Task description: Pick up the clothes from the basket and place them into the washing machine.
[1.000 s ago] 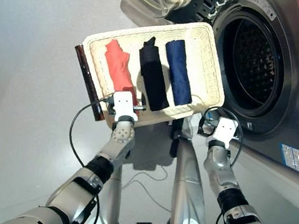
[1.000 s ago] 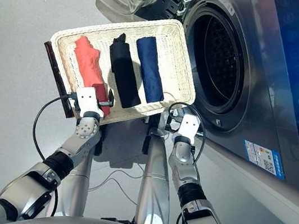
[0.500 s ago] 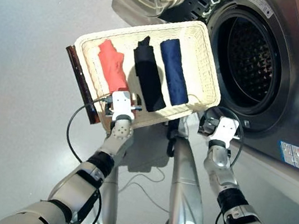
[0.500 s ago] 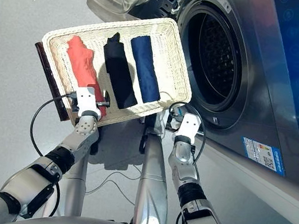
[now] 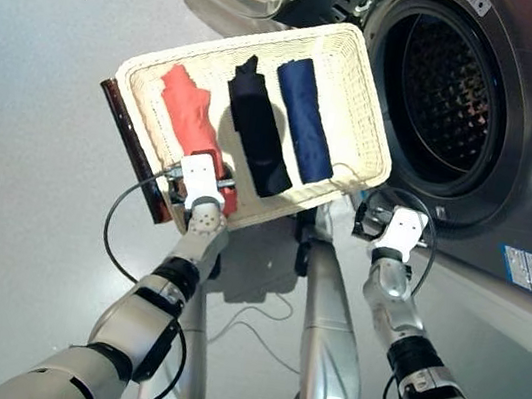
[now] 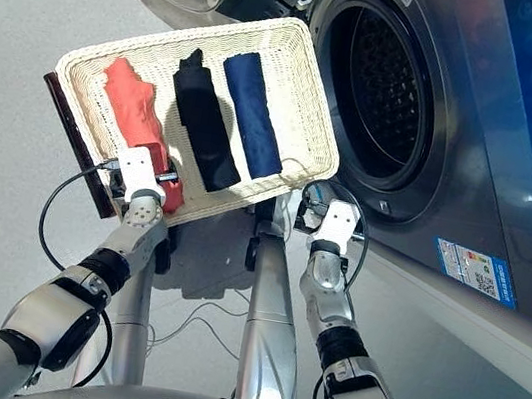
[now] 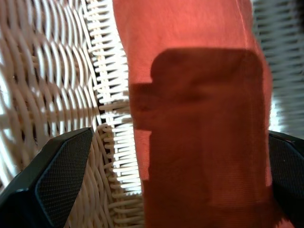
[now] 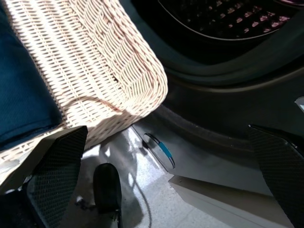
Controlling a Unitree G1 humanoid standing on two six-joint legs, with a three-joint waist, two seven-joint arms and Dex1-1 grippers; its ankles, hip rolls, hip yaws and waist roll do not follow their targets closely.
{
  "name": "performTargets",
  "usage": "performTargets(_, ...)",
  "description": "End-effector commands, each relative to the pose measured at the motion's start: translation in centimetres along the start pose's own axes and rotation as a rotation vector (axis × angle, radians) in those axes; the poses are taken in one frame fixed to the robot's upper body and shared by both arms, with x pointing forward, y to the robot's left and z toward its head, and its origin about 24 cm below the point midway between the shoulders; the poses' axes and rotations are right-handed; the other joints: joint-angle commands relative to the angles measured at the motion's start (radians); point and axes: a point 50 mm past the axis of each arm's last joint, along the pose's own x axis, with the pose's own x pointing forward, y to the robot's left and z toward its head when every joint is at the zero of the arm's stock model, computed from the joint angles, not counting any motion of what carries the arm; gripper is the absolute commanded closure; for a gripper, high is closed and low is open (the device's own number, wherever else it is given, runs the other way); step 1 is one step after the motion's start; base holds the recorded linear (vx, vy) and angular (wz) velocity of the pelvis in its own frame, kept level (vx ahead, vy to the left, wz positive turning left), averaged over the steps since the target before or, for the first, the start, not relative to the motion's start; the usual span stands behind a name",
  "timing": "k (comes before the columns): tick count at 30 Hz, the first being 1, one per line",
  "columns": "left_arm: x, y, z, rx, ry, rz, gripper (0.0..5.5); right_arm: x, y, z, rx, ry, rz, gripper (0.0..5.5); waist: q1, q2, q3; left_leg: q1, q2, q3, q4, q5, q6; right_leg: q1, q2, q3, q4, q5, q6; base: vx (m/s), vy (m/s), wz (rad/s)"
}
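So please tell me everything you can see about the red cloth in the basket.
The red cloth is a soft, slightly rumpled folded strip of plain fabric. It lies flat in the cream wicker basket, the piece nearest the short side that carries the dark bar, beside the black cloth. The left end effector is over its near end, open, one finger on each side of the strip, and casts a shadow on it.

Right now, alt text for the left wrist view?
Red cloth fills the view, lying in the wicker basket, with the left gripper open, one black finger on each side of it. A blocky shadow falls across the cloth.
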Motion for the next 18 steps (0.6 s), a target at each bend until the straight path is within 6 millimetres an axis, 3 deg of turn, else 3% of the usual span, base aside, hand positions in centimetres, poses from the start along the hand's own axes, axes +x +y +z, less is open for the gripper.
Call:
performTargets(1,0.1,0.1,-0.3,-0.061,0.035,0.025,5.5,-0.4,-0.6,2.1,0.017,-0.125,0.04,0.0,-0.027,0.04,-0.017,-0.025,-0.003,-0.039,-0.028,0.009,0.032,0.01,0.016,-0.024,0.032,-0.058,-0.024,0.0,0.0,0.0)
performTargets(18,-0.4,-0.6,0.9,-0.132,-0.046,-0.044,5.5,-0.4,-1.0,1.8,0.009,-0.114,0.034,0.0,-0.017,0.046,-0.033,-0.025,-0.013,-0.042,-0.048,0.016,0.036,0.013,0.013,-0.026,0.012,-0.052,-0.022,0.0,0.0,0.0)
